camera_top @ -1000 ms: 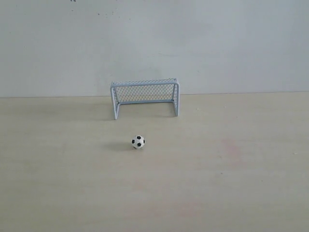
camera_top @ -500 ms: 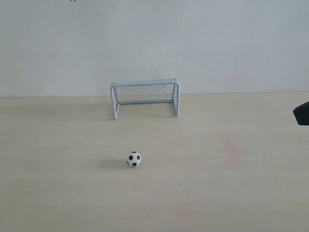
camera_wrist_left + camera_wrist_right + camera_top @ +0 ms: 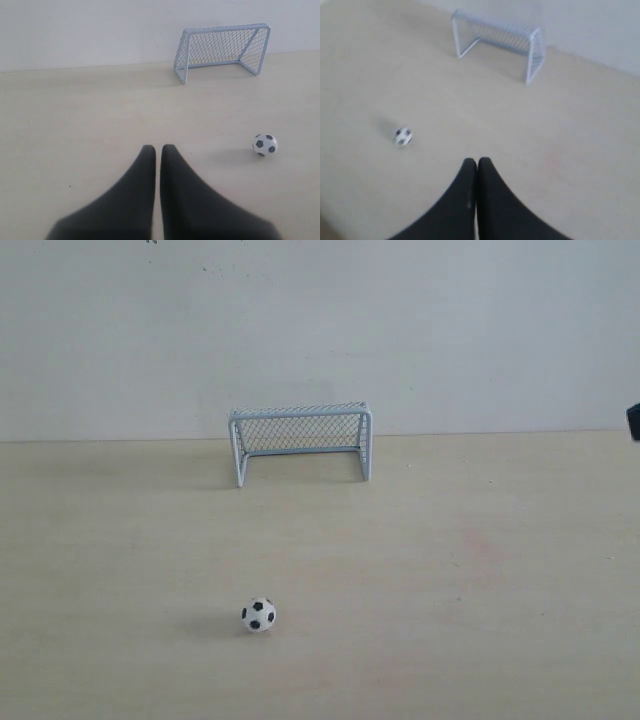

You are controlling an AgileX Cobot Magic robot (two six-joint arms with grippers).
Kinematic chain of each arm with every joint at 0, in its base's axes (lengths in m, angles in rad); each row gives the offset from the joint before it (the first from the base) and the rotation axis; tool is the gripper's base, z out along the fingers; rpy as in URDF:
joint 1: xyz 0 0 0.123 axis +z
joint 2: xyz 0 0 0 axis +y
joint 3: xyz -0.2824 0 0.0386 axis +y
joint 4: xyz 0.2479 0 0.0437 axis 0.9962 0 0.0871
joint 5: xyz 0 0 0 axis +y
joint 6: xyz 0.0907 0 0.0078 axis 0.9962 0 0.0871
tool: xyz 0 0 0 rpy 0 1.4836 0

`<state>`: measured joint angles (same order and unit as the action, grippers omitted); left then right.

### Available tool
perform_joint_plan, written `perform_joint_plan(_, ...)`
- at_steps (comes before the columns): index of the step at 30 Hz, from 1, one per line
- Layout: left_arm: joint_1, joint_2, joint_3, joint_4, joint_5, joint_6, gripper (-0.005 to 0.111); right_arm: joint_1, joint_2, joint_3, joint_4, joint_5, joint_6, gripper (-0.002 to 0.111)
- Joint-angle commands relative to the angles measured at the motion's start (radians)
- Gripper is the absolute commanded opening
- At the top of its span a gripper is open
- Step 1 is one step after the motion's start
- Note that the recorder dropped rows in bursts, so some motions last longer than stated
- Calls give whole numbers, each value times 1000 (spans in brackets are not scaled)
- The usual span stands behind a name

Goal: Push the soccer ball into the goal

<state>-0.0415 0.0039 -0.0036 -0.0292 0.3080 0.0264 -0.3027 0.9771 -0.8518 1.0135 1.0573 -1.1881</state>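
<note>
The soccer ball [image 3: 258, 615] lies on the pale table, well in front of the goal [image 3: 300, 443] and slightly right of its left post. The goal stands at the table's back edge against the wall, mouth facing the ball. In the left wrist view the ball [image 3: 264, 144] sits apart from my left gripper [image 3: 158, 148], whose black fingers are shut with nothing between them; the goal [image 3: 223, 51] is beyond. In the right wrist view my right gripper [image 3: 477, 161] is shut and empty, with the ball [image 3: 403, 136] off to one side and the goal [image 3: 500, 44] farther off.
A plain white wall rises behind the table [image 3: 480, 570]. A dark bit of the right arm [image 3: 634, 422] shows at the right edge of the exterior view. Neither gripper's fingers show in the exterior view.
The ball has rolled away from the goal, toward the front of the table and slightly left. The dark arm part at the right edge has drawn back and up.
</note>
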Motion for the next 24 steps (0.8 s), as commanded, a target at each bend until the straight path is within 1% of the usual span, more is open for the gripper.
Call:
perform_joint_plan(1, 2, -4, 4, -9, -2, -3, 4, -3, -159, 90, 110, -245, 13, 0)
perform_joint_plan(3, 2, -4, 4, -9, -2, -3, 4, 5, -220, 154, 130, -360, 13, 0)
perform_joint_plan(5, 2, -4, 4, -9, -2, -3, 4, 41, -276, 219, 132, -505, 13, 0)
perform_joint_plan(7, 2, -4, 4, -9, -2, -3, 4, 105, -332, 294, 132, -638, 13, 0)
perform_joint_plan(10, 2, -4, 4, -9, -2, -3, 4, 205, -405, 397, 134, -787, 13, 0)
perform_joint_plan(12, 2, -4, 4, -9, -2, -3, 4, 247, -454, 467, 144, -844, 17, 0)
perform_joint_plan(14, 2, -4, 4, -9, -2, -3, 4, 266, -506, 525, 148, -889, 40, 0)
perform_joint_plan(19, 2, -4, 4, -9, -2, -3, 4, 266, -627, 669, 150, -974, 60, 0)
perform_joint_plan(24, 2, -4, 4, -9, -2, -3, 4, 266, -720, 774, 150, -1039, 60, 0)
